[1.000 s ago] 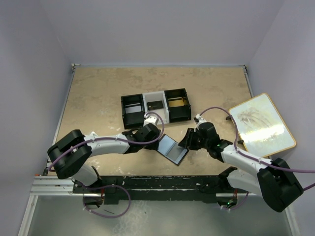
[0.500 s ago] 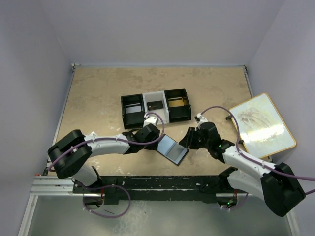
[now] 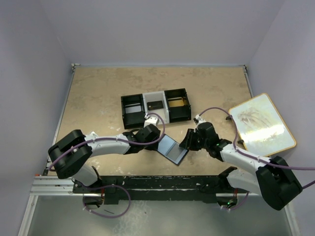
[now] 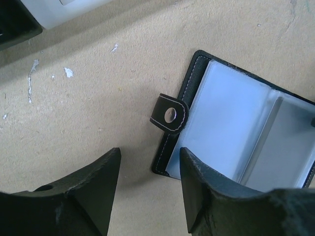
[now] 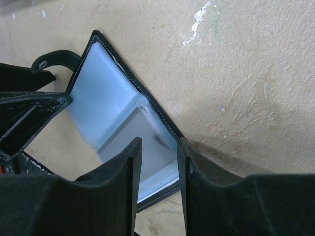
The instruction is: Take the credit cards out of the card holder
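Card holder (image 3: 173,148): open mid-frame, I see pale-blue sleeves
Left gripper (image 4: 149,162): apart beside snap tab (image 4: 170,115)
Right gripper (image 5: 158,147): apart astride its edge

The tan table (image 3: 98,98) bears the card holder (image 3: 172,147) (lying open), a three-compartment tray (image 3: 156,105) and a board (image 3: 262,123).

The white and black left arm (image 3: 106,142) lies low and stretches toward the middle. Its black two-finger left gripper (image 3: 157,139) points down with its jaws held apart. The white and black right arm (image 3: 246,160) reaches in from the other side, and its black two-finger right gripper (image 3: 187,142) faces the left one, near it but not touching, jaws apart too. Neither one seems to pinch anything, but the right fingers (image 5: 118,191) block much of the wrist view, so that is hard to be sure of.
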